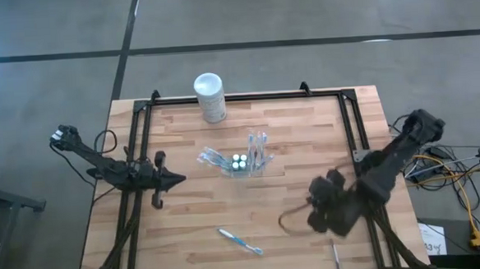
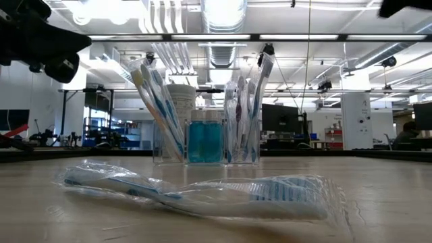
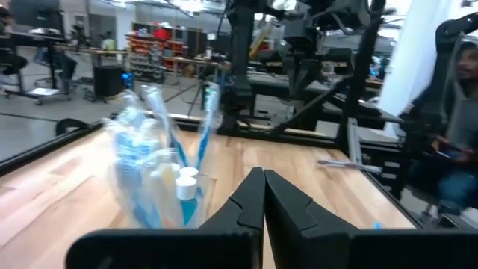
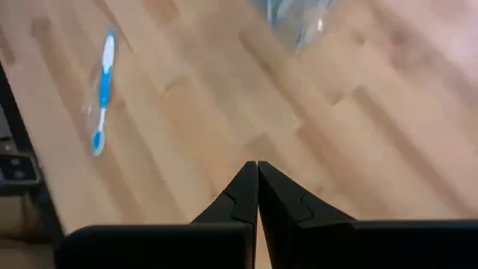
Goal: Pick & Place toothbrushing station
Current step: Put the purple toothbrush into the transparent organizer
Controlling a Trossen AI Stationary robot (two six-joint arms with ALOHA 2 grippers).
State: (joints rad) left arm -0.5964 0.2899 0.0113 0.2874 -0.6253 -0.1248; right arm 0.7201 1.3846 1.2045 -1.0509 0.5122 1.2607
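Observation:
The toothbrushing station (image 1: 243, 161) is a clear plastic holder standing on its base at the middle of the table. Several toothbrushes stand up in it, along with small white-capped bottles of blue liquid (image 2: 205, 142). It also shows in the left wrist view (image 3: 157, 175) and at the edge of the right wrist view (image 4: 299, 19). My left gripper (image 1: 179, 180) is shut, pointing level at the station from the table's left, a short way off. My right gripper (image 1: 317, 219) is shut and held above the near right of the table, tilted down.
A white canister (image 1: 210, 97) stands at the far edge. A wrapped blue-and-white toothbrush (image 1: 240, 241) lies near the front edge, left of my right gripper. Black frame rails (image 1: 134, 156) run along the table's sides. A person (image 3: 459, 112) sits beyond the table.

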